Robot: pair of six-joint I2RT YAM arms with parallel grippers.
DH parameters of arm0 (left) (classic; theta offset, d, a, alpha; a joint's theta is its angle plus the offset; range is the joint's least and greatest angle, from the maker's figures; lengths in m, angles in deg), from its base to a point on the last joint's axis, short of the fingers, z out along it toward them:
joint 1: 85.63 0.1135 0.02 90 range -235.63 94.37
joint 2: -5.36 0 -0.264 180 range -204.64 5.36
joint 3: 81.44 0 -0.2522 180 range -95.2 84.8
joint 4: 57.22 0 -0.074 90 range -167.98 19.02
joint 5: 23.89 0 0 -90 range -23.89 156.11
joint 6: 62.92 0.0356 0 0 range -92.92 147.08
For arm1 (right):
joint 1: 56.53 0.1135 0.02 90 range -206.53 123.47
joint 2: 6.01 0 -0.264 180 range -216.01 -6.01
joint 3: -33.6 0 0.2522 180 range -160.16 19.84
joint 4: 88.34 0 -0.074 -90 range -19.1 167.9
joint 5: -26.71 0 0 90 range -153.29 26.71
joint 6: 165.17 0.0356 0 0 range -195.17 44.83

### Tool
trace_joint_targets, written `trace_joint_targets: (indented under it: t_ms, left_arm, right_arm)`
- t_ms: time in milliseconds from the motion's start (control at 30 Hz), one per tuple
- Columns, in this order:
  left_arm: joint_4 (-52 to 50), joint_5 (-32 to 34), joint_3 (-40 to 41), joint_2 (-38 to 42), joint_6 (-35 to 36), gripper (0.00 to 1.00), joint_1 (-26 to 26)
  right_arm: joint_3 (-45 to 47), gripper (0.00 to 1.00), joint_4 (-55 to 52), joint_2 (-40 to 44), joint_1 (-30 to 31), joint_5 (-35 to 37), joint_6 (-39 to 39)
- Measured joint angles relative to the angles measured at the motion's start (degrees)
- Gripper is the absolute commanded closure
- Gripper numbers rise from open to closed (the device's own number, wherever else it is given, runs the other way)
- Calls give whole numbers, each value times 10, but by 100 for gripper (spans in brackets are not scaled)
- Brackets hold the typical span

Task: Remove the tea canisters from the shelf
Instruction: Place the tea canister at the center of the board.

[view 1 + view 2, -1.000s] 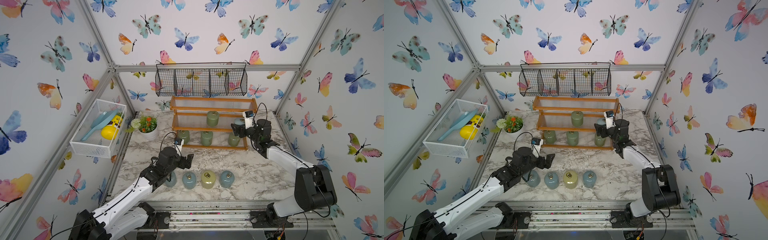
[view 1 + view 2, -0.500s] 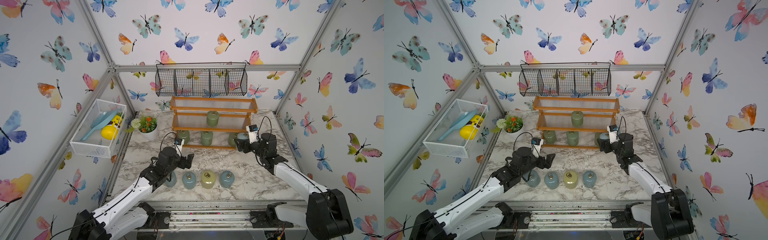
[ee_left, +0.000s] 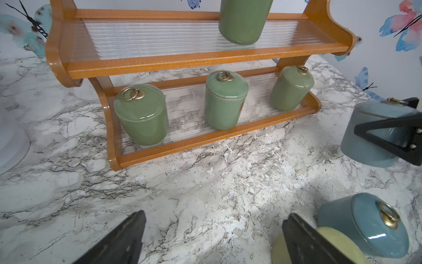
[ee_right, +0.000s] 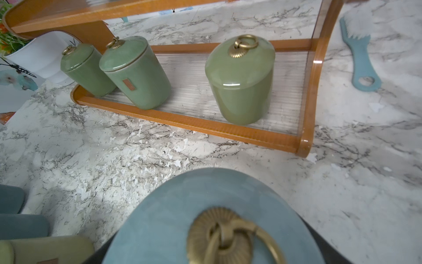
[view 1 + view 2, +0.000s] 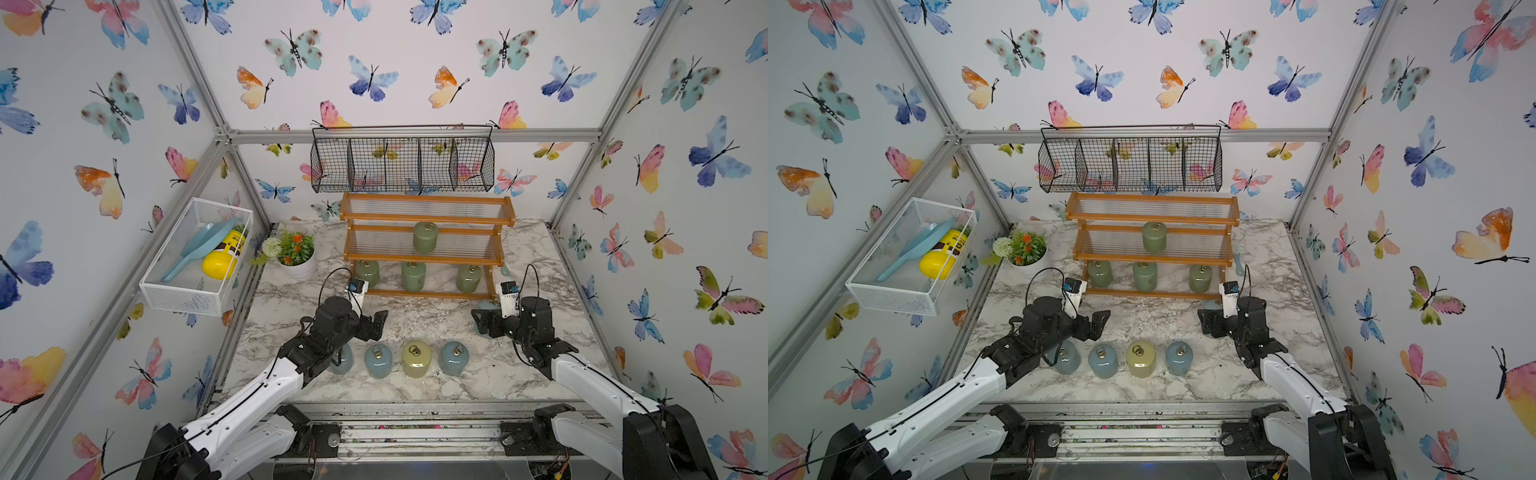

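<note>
The shelf (image 5: 424, 260) stands at 12 o'clock on the counter (image 5: 415, 320). Three jars (image 5: 412, 276) sit on its bottom step, one jar (image 5: 425, 237) on the middle. Four jars (image 5: 416, 359) stand in a row at 6 o'clock.

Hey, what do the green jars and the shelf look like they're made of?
Green jars: probably glazed ceramic, glossy with sharp highlights. Their ring pulls: brass-coloured metal, it seems. Shelf: varnished orange-brown wood frame; its ribbed clear panels could be plastic or glass.
</note>
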Motion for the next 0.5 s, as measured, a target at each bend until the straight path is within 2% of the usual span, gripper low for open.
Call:
trace_joint_targets:
  t_ms: [233,500]
  left_arm:
    - [0,0,10,12,0,2,0]
    - [0,0,17,19,0,2,0]
  right_arm:
    - [27,27,-5,2,15,30,36]
    - [27,27,-17,-19,68,84,61]
